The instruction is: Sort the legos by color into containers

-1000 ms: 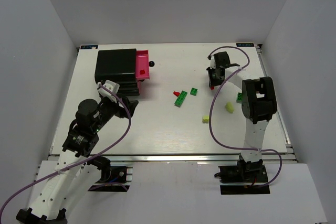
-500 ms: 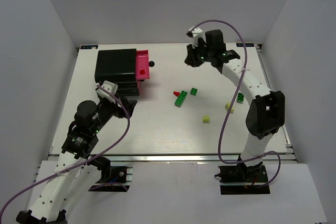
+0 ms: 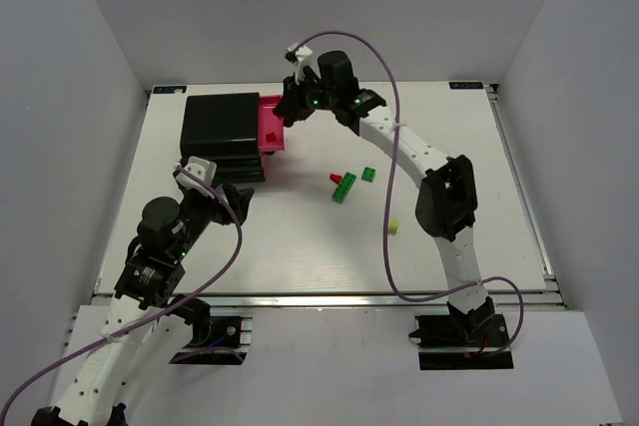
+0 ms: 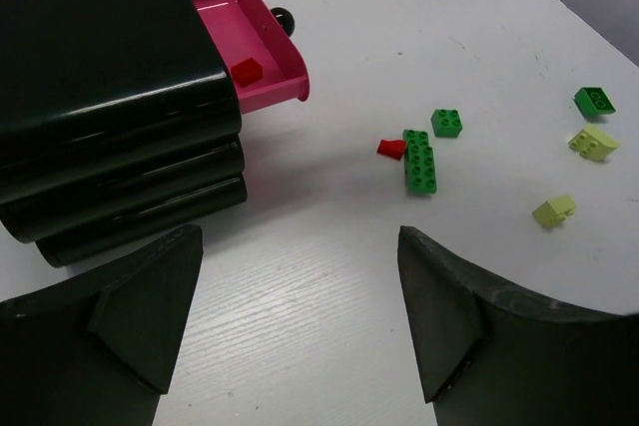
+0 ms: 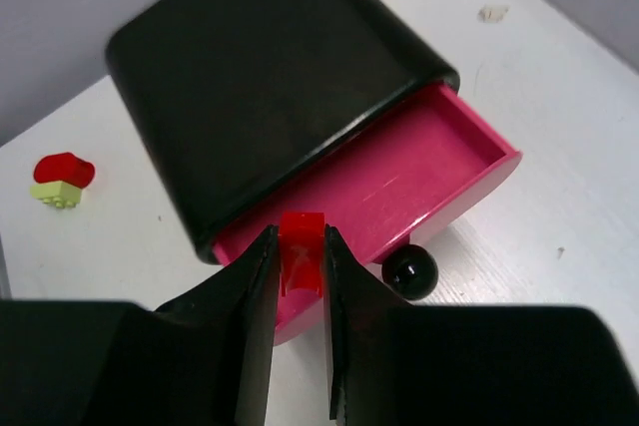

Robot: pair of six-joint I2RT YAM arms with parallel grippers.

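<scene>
Left wrist view shows my left gripper (image 4: 295, 291) wide open and empty toward the worktop's (image 4: 329, 246) left edge. Beyond it a studded green strip (image 4: 420, 159), a red piece (image 4: 391, 149) and pale yellow bricks (image 4: 554, 211) lie unsorted on the matte, grained middle. Farther back, my right gripper (image 5: 298, 241) pinches a red brick (image 5: 301, 258) over the smooth pink drawer (image 5: 439, 162) of the glossy black cabinet (image 5: 270, 77) at the far-left corner, where one red block (image 4: 247, 70) already lies, so I judge sorting barely begun.

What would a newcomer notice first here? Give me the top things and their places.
The right gripper pinches a red brick above the open pink drawer of the black cabinet at the far left; a second red brick lies inside. Green, red and yellow bricks lie loose on the table, among them a green strip. The left gripper hangs open on the cabinet's near side.
</scene>
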